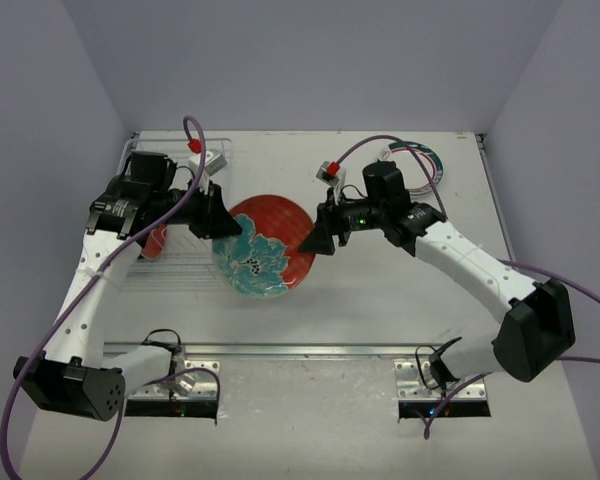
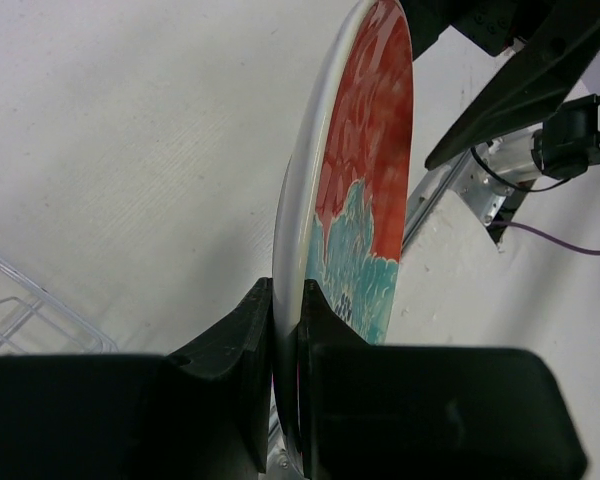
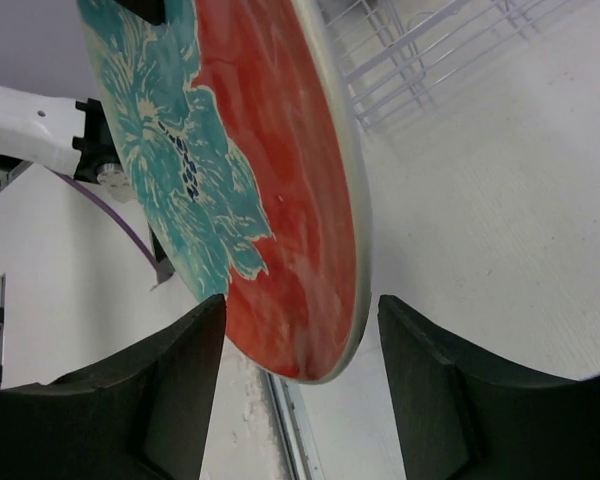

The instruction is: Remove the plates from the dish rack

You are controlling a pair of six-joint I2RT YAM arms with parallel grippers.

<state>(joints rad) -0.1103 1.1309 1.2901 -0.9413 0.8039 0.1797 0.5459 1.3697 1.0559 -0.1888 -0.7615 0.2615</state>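
Beside the rack (image 1: 180, 264), red plate (image 1: 272, 242) — left gripper (image 1: 223, 216) pinching rim

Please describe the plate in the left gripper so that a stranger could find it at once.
Find the wire dish rack on the table's left side. Just right of it, the left gripper pinches a plate by its rim. Only this plate shows a large teal flower on red.

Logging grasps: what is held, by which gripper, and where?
The left gripper clamps the red-and-teal plate by its rim; the right gripper straddles the opposite rim, open.
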